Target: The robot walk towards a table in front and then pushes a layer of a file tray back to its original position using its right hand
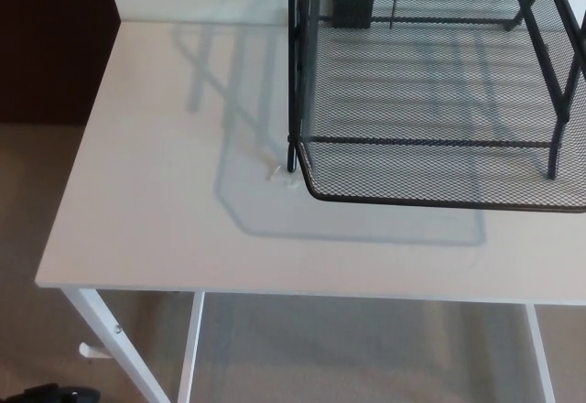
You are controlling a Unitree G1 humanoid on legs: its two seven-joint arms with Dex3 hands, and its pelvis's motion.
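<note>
File tray (439,101) cut off top and right; left hand (50,393) barely visible at bottom edge

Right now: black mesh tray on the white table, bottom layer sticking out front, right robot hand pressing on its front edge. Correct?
Not quite. The head view shows no right robot hand; nothing touches the tray. Its bottom layer does stick out front on the white table.

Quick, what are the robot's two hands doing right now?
Left hand: only a dark bit shows at the bottom edge, so open or closed cannot be told.
Right hand: not in the picture.
</note>
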